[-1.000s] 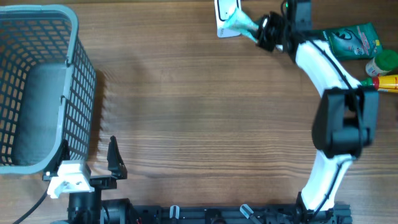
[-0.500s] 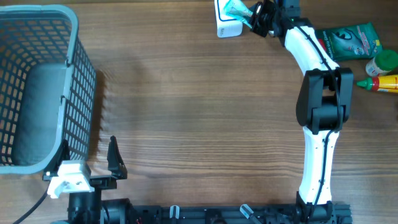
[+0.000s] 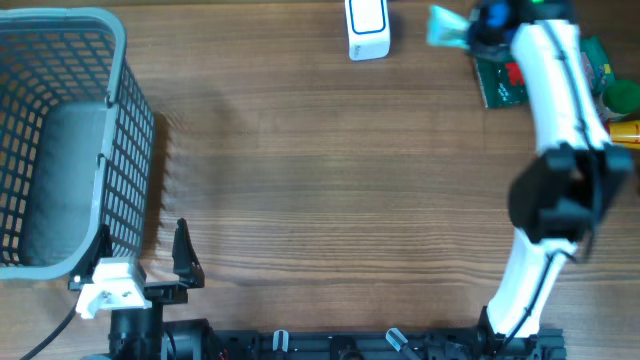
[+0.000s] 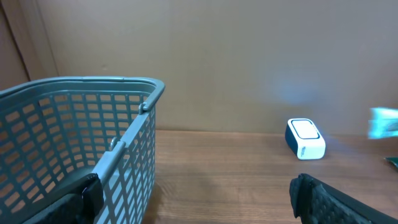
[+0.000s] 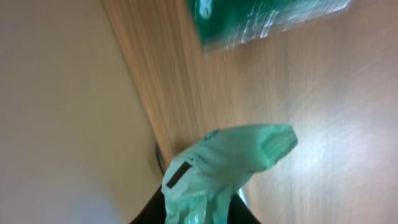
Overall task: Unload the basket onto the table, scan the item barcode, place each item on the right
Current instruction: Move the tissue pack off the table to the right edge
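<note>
- Basket (image 3: pixel 60 140): 9 o'clock, well clear of the work.
- Left gripper (image 4: pixel 205 208): 7 o'clock, jaws wide apart, empty.
- Green pack (image 3: pixel 497 85): 2 o'clock, partly under the right arm (image 3: pixel 555 90); no obstruction.
- Sachet (image 3: pixel 445 27): 1 o'clock, clamped by one end in the right gripper (image 3: pixel 480 18). Judged light, soft, slippery film; hold the end, label side exposed.
- Scanner (image 3: pixel 367 28): 12 o'clock, near the sachet, path open.
- Bottles (image 3: pixel 622 100): 3 o'clock, aside.

The table (image 3: pixel 330 180) is made of brown wood with long lines running across it. Behind it stands a plain tan wall (image 4: pixel 236 56). A pale blue glow (image 4: pixel 298 93) sits on the wall, maybe a patch of light. The wood shines bright in one spot.
</note>
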`<state>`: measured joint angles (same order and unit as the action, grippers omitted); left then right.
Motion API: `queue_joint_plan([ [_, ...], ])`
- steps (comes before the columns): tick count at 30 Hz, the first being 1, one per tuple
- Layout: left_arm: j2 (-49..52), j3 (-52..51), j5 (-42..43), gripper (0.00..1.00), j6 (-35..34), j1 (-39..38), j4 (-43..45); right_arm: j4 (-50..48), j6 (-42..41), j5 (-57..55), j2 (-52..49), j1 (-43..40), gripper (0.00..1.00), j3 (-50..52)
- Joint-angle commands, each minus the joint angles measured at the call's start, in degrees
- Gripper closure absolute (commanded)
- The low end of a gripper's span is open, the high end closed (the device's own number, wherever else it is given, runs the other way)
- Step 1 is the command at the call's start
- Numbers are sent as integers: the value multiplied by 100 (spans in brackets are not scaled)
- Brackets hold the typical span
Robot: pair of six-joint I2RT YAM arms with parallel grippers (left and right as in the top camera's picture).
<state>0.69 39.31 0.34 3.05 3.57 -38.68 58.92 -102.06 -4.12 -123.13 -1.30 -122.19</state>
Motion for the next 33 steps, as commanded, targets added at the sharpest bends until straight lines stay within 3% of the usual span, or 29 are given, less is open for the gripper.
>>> queue_joint_plan([
  [1,-42,-11,-15,0,-55,46,20,1158,131,-2116,590,-393,95,-125],
  [5,-42,-11,-15,0,-55,46,20,3178,-905,-3294,498,-1073,96,-76],
  [8,-42,-11,-15,0,-55,46,20,3307,-756,-3189,439,-1694,95,326],
  [13,-42,-11,-15,0,-55,46,20,2028,-516,-3123,424,-2413,95,1532],
  [17,-42,-11,-15,0,-55,46,20,42,999,-3056,424,-2734,95,2618],
  [20,-42,-11,-15,0,-55,46,20,-87,1084,-2970,468,-2852,93,2559],
  [21,-42,-11,-15,0,-55,46,20,-90,1132,-2973,520,-2868,87,2472],
  [23,-42,-11,-15,0,-55,46,20,-195,1853,-2973,691,-2868,62,2271],
  [24,-42,-11,-15,0,-55,46,20,-249,2201,-2959,778,-2868,36,2179],
  [26,-42,-11,-15,0,-55,46,20,-278,2658,-2811,918,-2868,15,2009],
  [27,-42,-11,-15,0,-55,46,22,-269,3095,-2544,1071,-2868,0,1843],
  [31,-42,-11,-15,0,-55,46,20,-236,3864,-1300,1674,-2868,0,1786],
  [33,-42,-11,-15,0,-55,46,20,-199,4533,26,2037,-2868,0,1786],
])
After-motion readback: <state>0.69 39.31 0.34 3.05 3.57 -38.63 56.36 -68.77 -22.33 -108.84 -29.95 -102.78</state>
